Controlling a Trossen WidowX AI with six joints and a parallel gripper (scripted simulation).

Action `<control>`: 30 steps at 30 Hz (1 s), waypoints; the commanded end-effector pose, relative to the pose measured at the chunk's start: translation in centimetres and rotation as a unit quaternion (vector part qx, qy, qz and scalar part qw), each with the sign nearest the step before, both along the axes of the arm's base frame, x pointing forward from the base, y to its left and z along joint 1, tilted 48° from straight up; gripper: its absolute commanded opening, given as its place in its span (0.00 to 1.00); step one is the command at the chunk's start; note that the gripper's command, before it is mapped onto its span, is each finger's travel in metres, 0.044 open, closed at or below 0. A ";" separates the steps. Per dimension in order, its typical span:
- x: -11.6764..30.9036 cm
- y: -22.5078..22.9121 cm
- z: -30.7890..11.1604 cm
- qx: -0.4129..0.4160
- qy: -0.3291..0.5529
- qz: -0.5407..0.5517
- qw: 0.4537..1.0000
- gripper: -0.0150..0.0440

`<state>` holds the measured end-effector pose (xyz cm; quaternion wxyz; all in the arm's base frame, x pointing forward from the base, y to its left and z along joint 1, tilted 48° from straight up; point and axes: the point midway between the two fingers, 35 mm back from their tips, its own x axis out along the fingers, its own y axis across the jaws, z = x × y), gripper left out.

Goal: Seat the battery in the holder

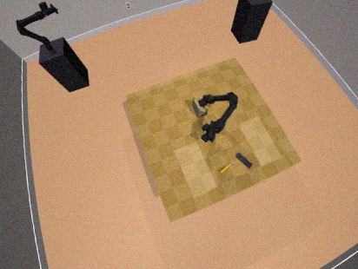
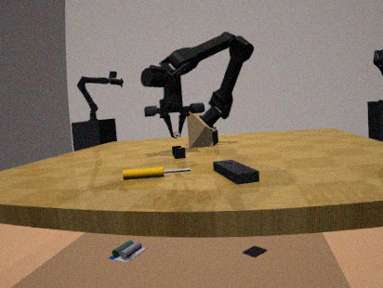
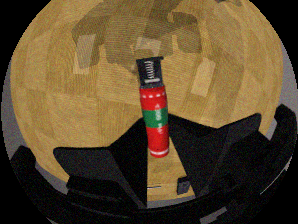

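Observation:
The red battery (image 3: 156,139) with a green band is between the fingertips of my gripper (image 2: 177,135) (image 3: 155,120), which is shut on it. In the exterior view only a small round silver end of the battery (image 2: 177,134) shows. The black holder (image 2: 178,152) (image 3: 150,73) lies on the table below the gripper, with a visible gap between them. In the wrist view its spring end shows beyond the battery's far end, roughly in line with it; the battery covers the rest of the holder. In the top view the arm hides the holder. Which battery end is flat is unclear.
A yellow screwdriver (image 1: 225,168) (image 2: 143,173) and a dark block (image 1: 244,160) (image 2: 236,172) lie on the wooden table (image 1: 174,208) (image 2: 297,195). A wooden wedge (image 1: 199,107) (image 2: 200,134) stands by the arm's base. Other arms on black pedestals (image 1: 65,65) stand off the table.

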<state>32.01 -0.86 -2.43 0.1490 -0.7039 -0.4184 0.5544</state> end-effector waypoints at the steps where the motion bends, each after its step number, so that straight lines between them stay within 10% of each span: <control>1: 0.2 0.5 -0.3 0.009 -0.018 -0.019 1.000 0.36; 30: 0.1 2.3 -1.9 0.051 -0.079 -0.086 0.992 0.36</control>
